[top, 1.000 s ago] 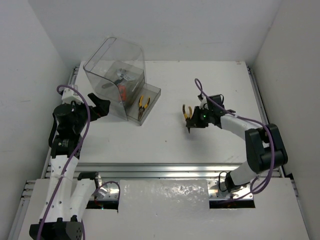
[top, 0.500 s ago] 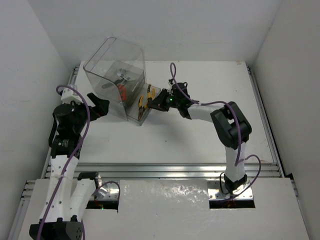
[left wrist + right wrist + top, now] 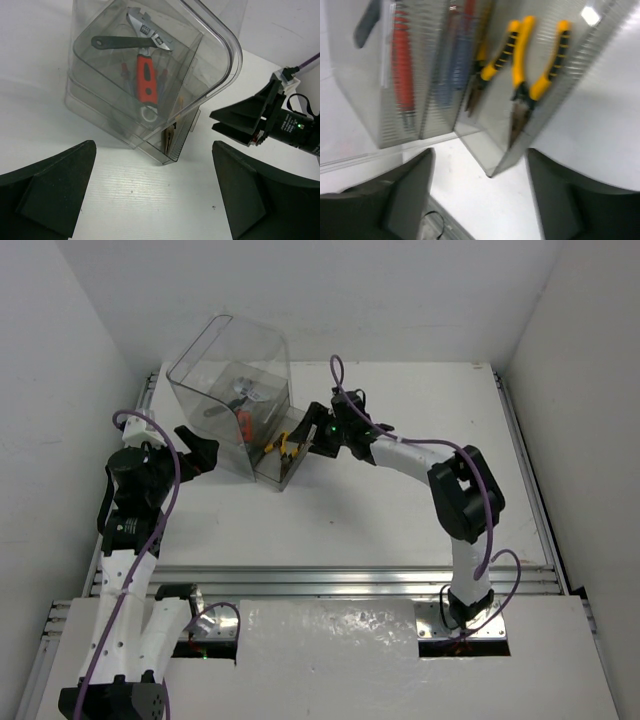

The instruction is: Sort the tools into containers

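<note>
Right now the right gripper (image 3: 310,437) hangs open and empty just beside the clear box's (image 3: 228,365) front tray (image 3: 181,142), where the yellow-handled pliers (image 3: 536,84) lie. The left gripper (image 3: 197,454), also open, hovers at the box's other side. With those spread fingers so close to the tray wall, I'd guess a careless pull-away could clip it and shove the box across the bench (image 3: 400,510).

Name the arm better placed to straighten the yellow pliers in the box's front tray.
Right. The right tool, open, is at the front tray beside the yellow pliers; the left tool is on the box's opposite side.
</note>
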{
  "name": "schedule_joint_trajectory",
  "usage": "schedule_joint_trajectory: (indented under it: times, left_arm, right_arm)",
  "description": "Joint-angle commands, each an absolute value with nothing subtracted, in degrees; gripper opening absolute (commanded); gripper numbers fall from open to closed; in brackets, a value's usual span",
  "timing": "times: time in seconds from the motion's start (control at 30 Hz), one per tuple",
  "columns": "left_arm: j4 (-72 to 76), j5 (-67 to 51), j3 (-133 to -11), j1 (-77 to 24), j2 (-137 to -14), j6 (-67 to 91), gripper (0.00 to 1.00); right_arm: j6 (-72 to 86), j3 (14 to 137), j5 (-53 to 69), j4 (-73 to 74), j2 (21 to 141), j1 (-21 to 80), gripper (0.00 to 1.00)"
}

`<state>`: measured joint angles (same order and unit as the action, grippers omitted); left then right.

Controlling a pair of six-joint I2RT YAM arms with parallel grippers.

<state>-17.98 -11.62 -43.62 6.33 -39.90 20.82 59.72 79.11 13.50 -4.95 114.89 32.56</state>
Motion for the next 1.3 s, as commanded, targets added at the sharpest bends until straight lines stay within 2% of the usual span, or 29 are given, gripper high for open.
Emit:
schedule_joint_trajectory:
  times: [0.0, 0.03, 0.1, 0.13, 0.3, 0.5, 0.83, 0.97, 1.27]
  left_arm:
    - [-16.17, -11.78, -45.79, 6.42, -39.38, 19.86, 1.0]
    - [-16.17, -11.86, -45.7, 6.5, -39.38, 19.86, 1.0]
    - [-16.17, -11.78, -45.7, 6.42, -39.29, 19.86, 1.0]
    - [-16.17, -11.69, -45.79, 6.42, -39.29, 19.86, 1.0]
    - [-16.17, -11.78, -45.7, 6.5, -39.38, 19.95, 1.0]
    - [-16.26, -11.43, -45.7, 6.5, -38.85, 20.04, 1.0]
    - [-15.82, -12.39, -45.53, 6.5, -38.85, 20.21, 1.0]
    - [-15.73, -12.48, -45.62, 6.5, -38.85, 20.3, 1.0]
    - [-15.73, -12.22, -45.7, 6.59, -38.85, 20.39, 1.0]
  right_arm:
    - [55.9, 77.61, 4.75, 3.07, 111.35, 31.65, 0.7]
    - [56.07, 76.82, 5.18, 1.94, 111.79, 31.03, 0.61]
    - [56.69, 74.72, 7.02, -4.09, 113.02, 30.41, 0.35]
    - [57.21, 73.92, 7.21, -4.83, 113.72, 29.8, 0.0]
    - [59.06, 78.31, 8.78, -6.05, 120.74, 28.92, 0.0]
    - [65.03, 83.05, 19.93, -19.85, 130.05, 28.56, 0.0]
    - [73.56, 93.59, 26.54, -34.71, 142.11, 28.65, 0.0]
    - [76.37, 100.35, 27.6, -35.25, 147.99, 29.09, 0.0]
    - [77.34, 108.36, 28.47, -34.36, 152.58, 30.85, 0.0]
